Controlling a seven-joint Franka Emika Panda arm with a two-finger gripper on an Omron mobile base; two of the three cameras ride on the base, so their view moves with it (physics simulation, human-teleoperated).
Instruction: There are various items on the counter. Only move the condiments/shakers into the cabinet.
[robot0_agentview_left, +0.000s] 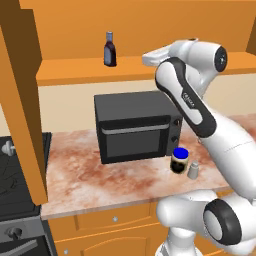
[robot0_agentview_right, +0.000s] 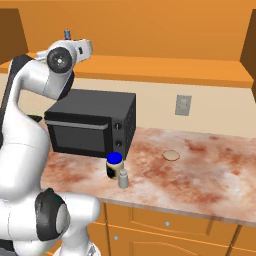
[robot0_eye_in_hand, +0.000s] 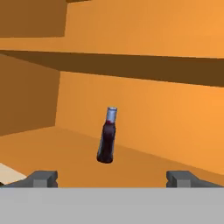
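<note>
The slim dark purple bottle (robot0_eye_in_hand: 107, 138) with its pale cap stands alone on the cabinet shelf (robot0_eye_in_hand: 57, 148), also visible as the bottle (robot0_agentview_left: 110, 50) on the orange shelf board (robot0_agentview_left: 75, 70). My gripper (robot0_eye_in_hand: 113, 179) is open and empty, a short way back from the bottle and pointing at it. On the counter (robot0_agentview_left: 85, 175), the blue-lidded dark jar (robot0_agentview_left: 179, 161) and the tiny grey shaker (robot0_agentview_left: 193, 170) stand side by side in front of the microwave's right end. From the other side, the jar (robot0_agentview_right: 114, 166) and shaker (robot0_agentview_right: 123, 178) sit near the counter's front edge.
A black microwave (robot0_agentview_left: 135, 127) stands on the counter under the shelf. The flat tan disc (robot0_agentview_right: 171, 155) lies to the right of it. The tall orange cabinet door panel (robot0_agentview_left: 22, 100) hangs open at the left, over the stove (robot0_agentview_left: 15, 170). A wall outlet (robot0_agentview_right: 183, 105) is behind the counter.
</note>
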